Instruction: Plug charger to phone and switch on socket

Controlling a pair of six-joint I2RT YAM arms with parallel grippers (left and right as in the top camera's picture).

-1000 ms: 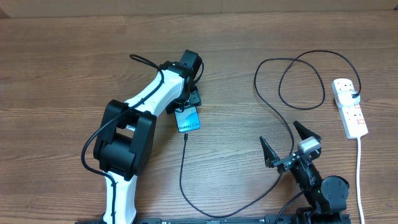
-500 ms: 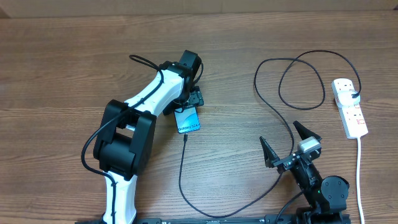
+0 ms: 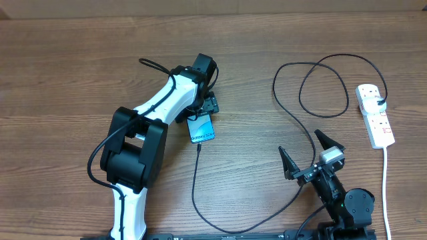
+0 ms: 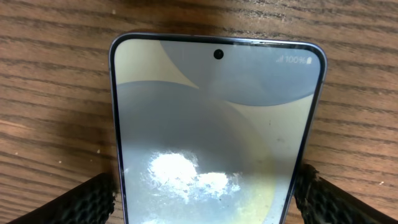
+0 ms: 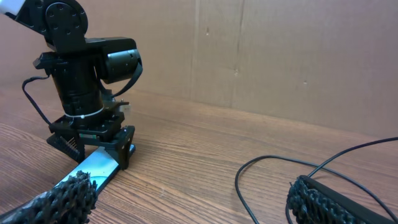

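Note:
The phone (image 3: 201, 127) lies flat on the wooden table with its screen lit, and fills the left wrist view (image 4: 211, 124). My left gripper (image 3: 203, 108) stands over its far end, open, with one finger (image 4: 87, 200) on each side, close to the phone's edges. The charger (image 3: 313, 80), a thin black cable, runs from the phone's near end (image 3: 199, 148) down and around to the right in loops up to the socket (image 3: 375, 117). My right gripper (image 3: 311, 155) is open and empty near the front edge. It faces the phone (image 5: 87, 171), with the cable (image 5: 261, 180) below its fingertips.
The socket's white cord (image 3: 385, 187) runs down to the front right edge. The left arm (image 3: 137, 147) stretches across the table's left middle. A cardboard wall (image 5: 280, 56) stands behind the table.
The left gripper's fingers look slightly further apart beside the phone. Nothing else has visibly moved.

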